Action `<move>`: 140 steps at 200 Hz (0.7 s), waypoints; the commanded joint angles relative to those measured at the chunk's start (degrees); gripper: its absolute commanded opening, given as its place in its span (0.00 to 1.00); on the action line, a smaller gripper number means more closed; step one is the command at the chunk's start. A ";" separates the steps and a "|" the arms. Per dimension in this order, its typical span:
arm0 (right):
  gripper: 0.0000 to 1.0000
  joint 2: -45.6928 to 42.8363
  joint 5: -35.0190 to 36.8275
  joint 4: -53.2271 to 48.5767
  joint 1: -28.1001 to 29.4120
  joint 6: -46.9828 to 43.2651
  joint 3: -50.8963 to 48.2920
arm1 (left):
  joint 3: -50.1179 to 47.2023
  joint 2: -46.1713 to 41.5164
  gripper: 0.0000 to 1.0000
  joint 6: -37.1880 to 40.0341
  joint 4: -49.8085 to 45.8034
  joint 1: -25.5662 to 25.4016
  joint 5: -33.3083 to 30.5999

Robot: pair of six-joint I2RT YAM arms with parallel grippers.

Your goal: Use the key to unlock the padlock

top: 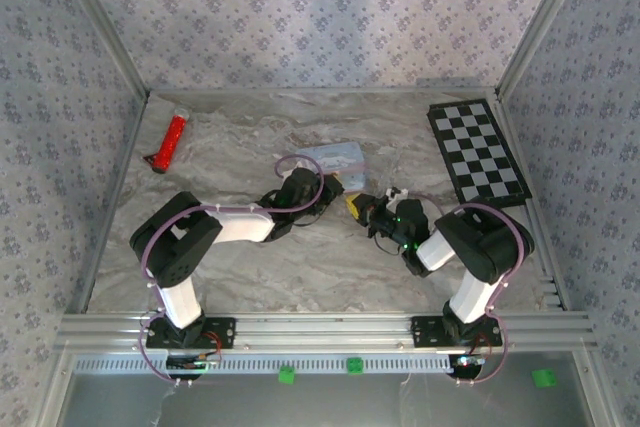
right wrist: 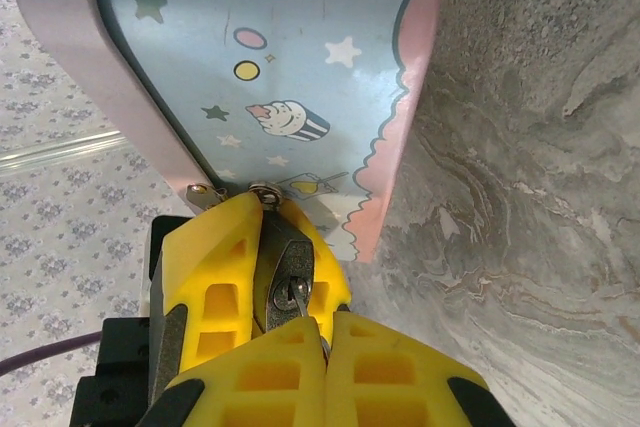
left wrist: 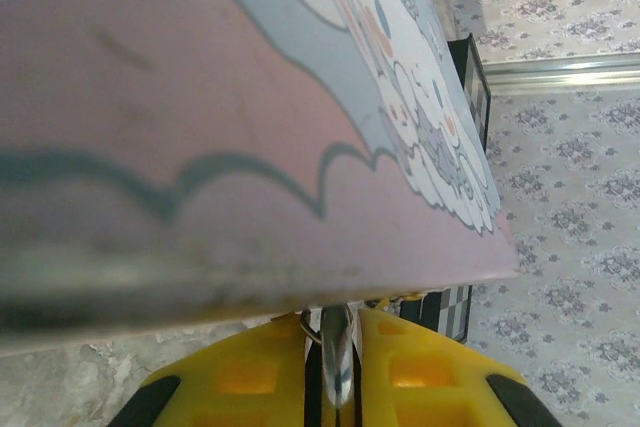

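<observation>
The tiny black padlock (right wrist: 291,263) hangs at the edge of the pastel blue cartoon tin (right wrist: 290,47). My left gripper (right wrist: 268,198) is shut on its body, one yellow finger (right wrist: 216,253) on each side. In the left wrist view the padlock (left wrist: 339,367) shows edge-on between the shut fingers of the left gripper (left wrist: 340,322), under the tin (left wrist: 200,97). My right gripper (right wrist: 323,328) is shut on the thin metal key (right wrist: 301,303), whose tip sits in the keyhole. From above, the left gripper (top: 330,187) and the right gripper (top: 362,209) meet beside the tin (top: 335,157).
A red stick-like tool (top: 172,140) lies at the back left of the marble table (top: 300,267). A checkerboard panel (top: 478,152) lies at the back right. Patterned walls enclose the table on three sides.
</observation>
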 commanded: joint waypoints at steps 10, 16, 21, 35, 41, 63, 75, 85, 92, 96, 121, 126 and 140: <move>0.00 -1.01 3.74 -1.37 2.06 -1.14 4.58 | 2.73 -2.57 0.04 -0.96 6.06 -5.66 13.28; 0.00 -1.88 3.84 -2.45 1.97 -1.68 4.55 | 2.73 -2.57 0.04 -0.91 5.93 -5.72 13.26; 0.00 -2.65 3.84 -3.24 1.72 -2.30 4.50 | 2.72 -2.57 0.04 -0.85 5.81 -5.66 13.25; 0.00 -4.75 3.84 -5.74 1.23 -3.40 4.32 | 2.67 -2.66 0.04 -0.89 5.80 -5.65 13.16; 0.00 -5.31 3.72 -6.30 0.97 -3.75 4.27 | 2.75 -2.60 0.04 -0.87 5.83 -5.67 13.23; 0.00 -5.82 1.88 -5.73 -1.79 -3.22 4.18 | 2.98 -2.64 0.04 -0.64 5.54 -5.75 13.46; 0.00 -6.34 1.24 -5.57 -3.00 -2.93 4.51 | 3.00 -2.66 0.04 -0.53 5.17 -5.86 13.41; 0.00 -7.38 1.00 -7.93 -2.94 -3.60 4.99 | 2.90 -2.61 0.04 -0.67 5.15 -5.85 13.35; 0.00 -7.94 1.10 -9.50 -2.40 -4.28 5.38 | 2.90 -2.66 0.04 -0.65 5.09 -5.83 13.28; 0.00 -8.08 1.30 -9.88 -1.94 -4.76 5.39 | 2.97 -2.66 0.04 -0.63 5.13 -5.82 13.25; 0.00 -7.53 2.65 -10.00 1.02 -5.52 5.49 | 3.39 -2.36 0.04 -0.71 5.03 -5.87 13.23; 0.00 -7.04 2.92 -9.95 1.43 -5.64 5.48 | 3.56 -2.26 0.04 -0.71 5.08 -5.83 13.32; 0.00 -4.66 2.83 -7.61 2.26 -5.15 5.66 | 4.00 -2.00 0.04 -0.88 5.24 -5.83 13.75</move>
